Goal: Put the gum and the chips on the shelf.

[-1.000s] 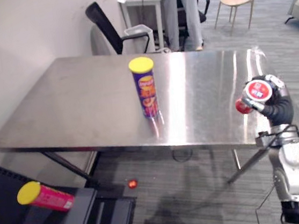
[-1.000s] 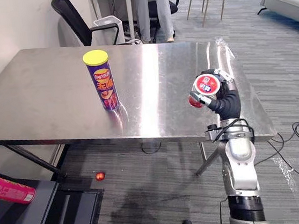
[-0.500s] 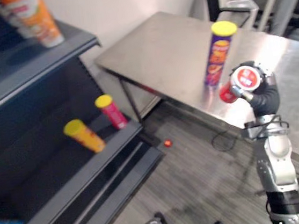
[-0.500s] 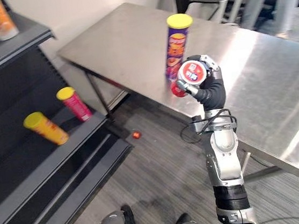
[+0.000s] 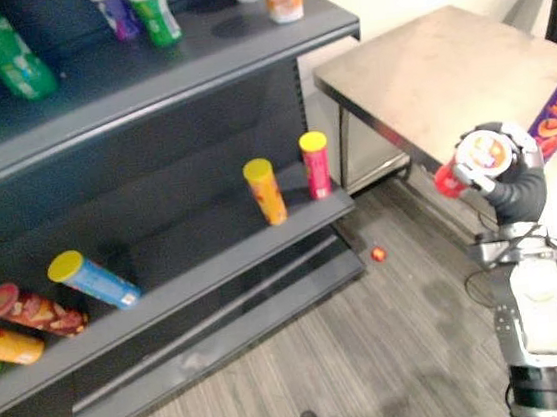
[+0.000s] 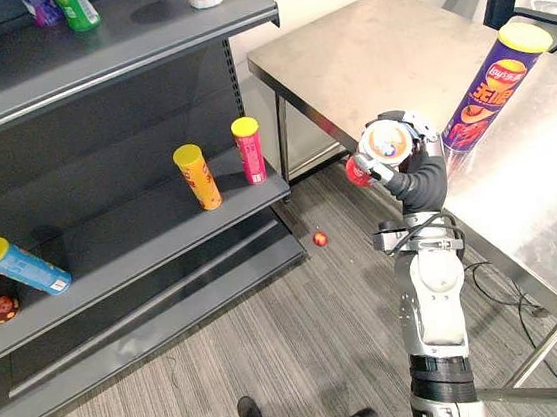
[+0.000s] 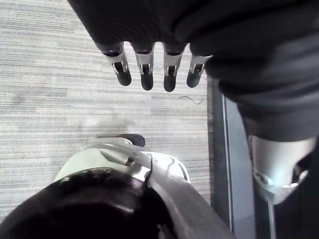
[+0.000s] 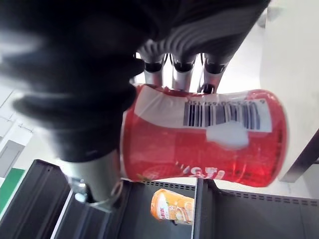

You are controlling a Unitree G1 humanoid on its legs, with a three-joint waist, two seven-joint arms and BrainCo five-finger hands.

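A red gum canister (image 6: 380, 147) with a white lid is held up in my right hand (image 6: 416, 165), fingers curled round it, above the floor between the table and the shelf. The right wrist view shows the canister (image 8: 209, 144) lying across the palm under the fingers (image 8: 174, 64). The purple chips can (image 6: 491, 89) with a yellow lid stands upright on the steel table (image 6: 381, 46), to the right of the hand. My left hand (image 7: 149, 69) hangs over the grey floor with its fingers straight and nothing in them.
A dark shelf unit (image 6: 131, 235) stands to the left. Its middle board carries an orange can (image 6: 197, 175), a pink can (image 6: 249, 149) and a blue can (image 6: 18, 266); bottles stand on the top board. A small red ball (image 6: 319, 238) lies on the floor.
The camera has swung further left, so the shelf now spreads across the left and the table sits at the right. My right hand still holds the gum canister.
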